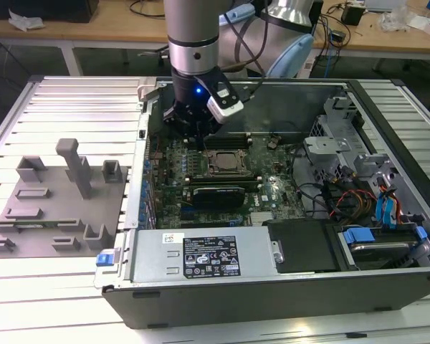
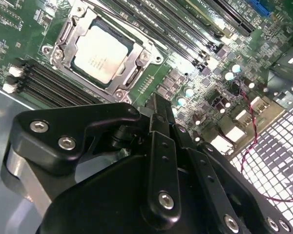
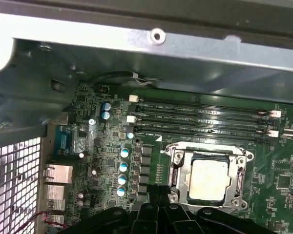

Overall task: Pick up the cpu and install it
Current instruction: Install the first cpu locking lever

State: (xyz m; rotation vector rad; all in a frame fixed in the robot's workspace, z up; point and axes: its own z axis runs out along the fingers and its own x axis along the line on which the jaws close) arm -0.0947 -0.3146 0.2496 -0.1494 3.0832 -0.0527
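The cpu [image 1: 224, 163], a pale silver square, lies flat inside the metal-framed socket [image 1: 224, 152] on the green motherboard in the open computer case. Both wrist views look down on the cpu [image 2: 99, 53] [image 3: 208, 180], seated within the socket frame [image 3: 178, 168]. My gripper [image 1: 198, 138] hangs over the board on the exterior view's left of the socket, apart from the cpu. Its black fingers [image 2: 158, 109] [image 3: 158, 194] are shut together with nothing between them.
A grey plastic tray [image 1: 50, 215] with upright blocks lies outside the case at the exterior view's left. Memory slots [image 3: 205, 119] run beside the socket. The power supply [image 1: 201, 254] sits along the front, and a drive cage [image 1: 340, 150] with cables at the right.
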